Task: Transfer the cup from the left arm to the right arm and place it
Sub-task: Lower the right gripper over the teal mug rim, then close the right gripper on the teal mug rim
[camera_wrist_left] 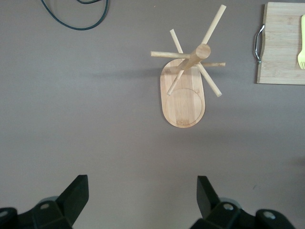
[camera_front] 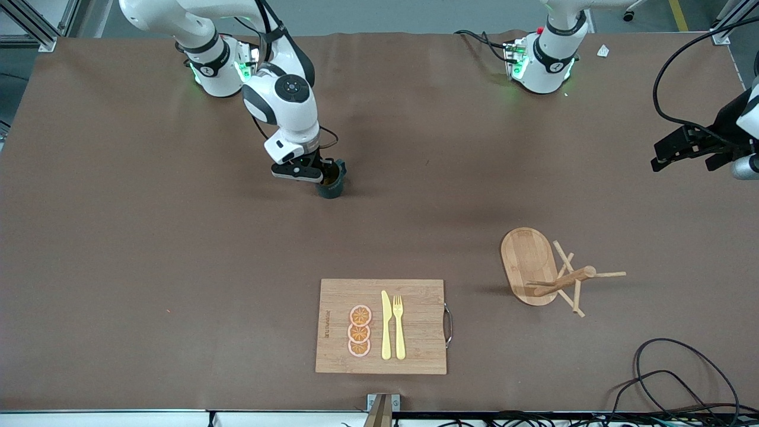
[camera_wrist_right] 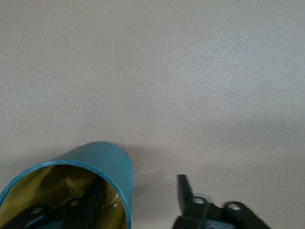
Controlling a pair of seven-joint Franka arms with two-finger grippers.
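Brown table [camera_front: 148, 237]: cup [camera_front: 332, 185] mid-table, right gripper [camera_front: 317, 172] fingers straddling rim.

Even overhead light, soft shadows.

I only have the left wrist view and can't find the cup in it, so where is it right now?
Observer: The cup stands on the table toward the right arm's end, farther from the front camera than the cutting board.
Operator: Is anything gripping it?
Observer: Not yet. The right claw straddles its wall, one finger inside, the other outside with a gap.
Operator: Is it near the peg rack I see?
Observer: No. The peg rack is nearer the front camera, toward the left arm's end. Your left claw waits over that end of the table, well apart from the cup.
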